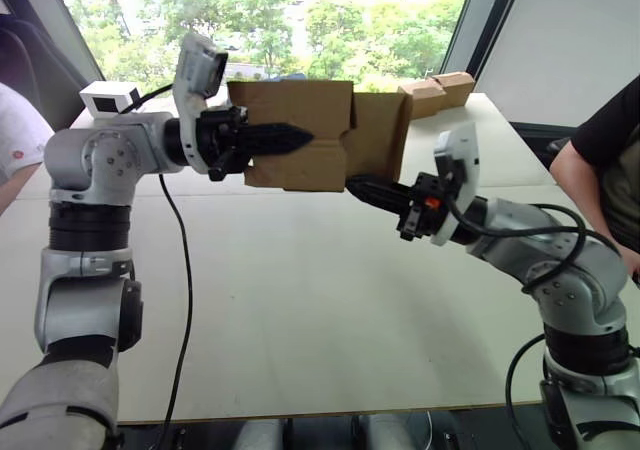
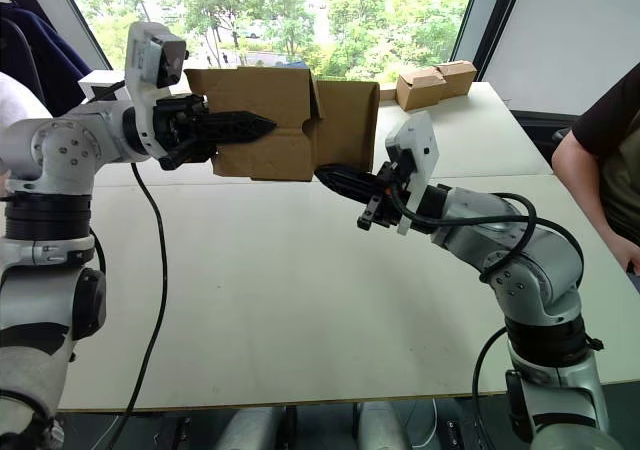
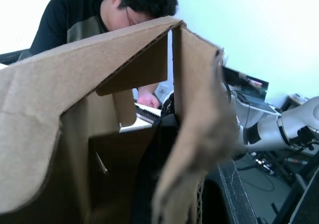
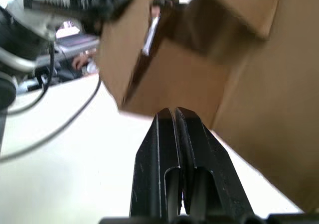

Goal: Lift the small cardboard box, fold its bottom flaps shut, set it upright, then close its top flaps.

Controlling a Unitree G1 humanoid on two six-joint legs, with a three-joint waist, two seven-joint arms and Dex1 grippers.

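Worktop (image 1: pixel 300 310): pale, matte, flat, bare under the arms.

Right hand (image 2: pixel 325 176): the two black fingers are pressed together into one tapered point, nothing between them (confirmed in the right wrist view). The tip sits at the lower edge of the small cardboard box (image 1: pixel 300 135), apparently touching or just under a flap.

Left hand (image 1: pixel 290 138): fingers lie across the near face of the box, which is held well above the worktop. They pinch a wall; the left wrist view looks into the open carton with a dark finger shape inside.

Box: plain brown corrugated board, unprinted, notched flap edges, one flap hanging bent and creased, raw fluted edges showing.

Risks (judgement):
- Hold appears one-sided; a push from the right hand could pivot or slip the box out.
- A closed tip is narrow, so it may crease or puncture the flap instead of folding it along the hinge line.
- The bent flap may spring back open.

Beyond: two joined brown boxes (image 1: pixel 436 92) at the far edge, well apart. A person (image 1: pixel 600 160) sits at the robot's right.
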